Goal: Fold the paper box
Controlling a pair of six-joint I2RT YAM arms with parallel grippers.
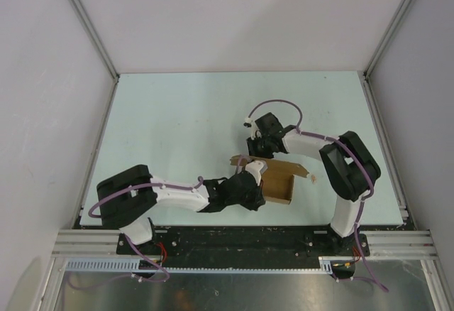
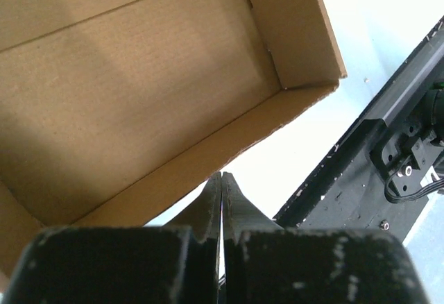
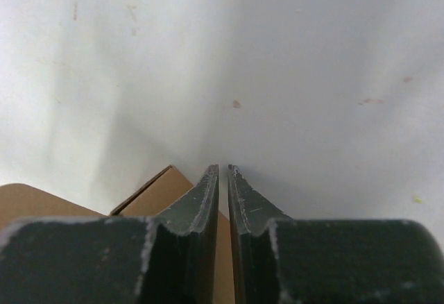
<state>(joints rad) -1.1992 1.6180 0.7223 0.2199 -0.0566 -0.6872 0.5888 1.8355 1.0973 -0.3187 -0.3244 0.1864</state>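
The paper box [image 1: 282, 183] is a brown cardboard tray with raised walls and loose flaps, lying near the table's front centre. My left gripper [image 1: 255, 183] is at its front wall. In the left wrist view the box [image 2: 139, 75] shows its open inside, and the left gripper [image 2: 222, 175] is shut with nothing between its fingers, its tips at the lower wall's edge. My right gripper [image 1: 261, 156] hovers over the box's far left corner. In the right wrist view the right gripper [image 3: 223, 170] stands a narrow slit open, and a brown flap [image 3: 156, 193] shows behind and through the slit.
White enclosure walls [image 1: 213, 20] ring the pale table [image 1: 177, 119]. An aluminium rail [image 1: 241, 243] runs along the near edge by the arm bases. The black base rail with a cable [image 2: 395, 165] lies just right of the box in the left wrist view.
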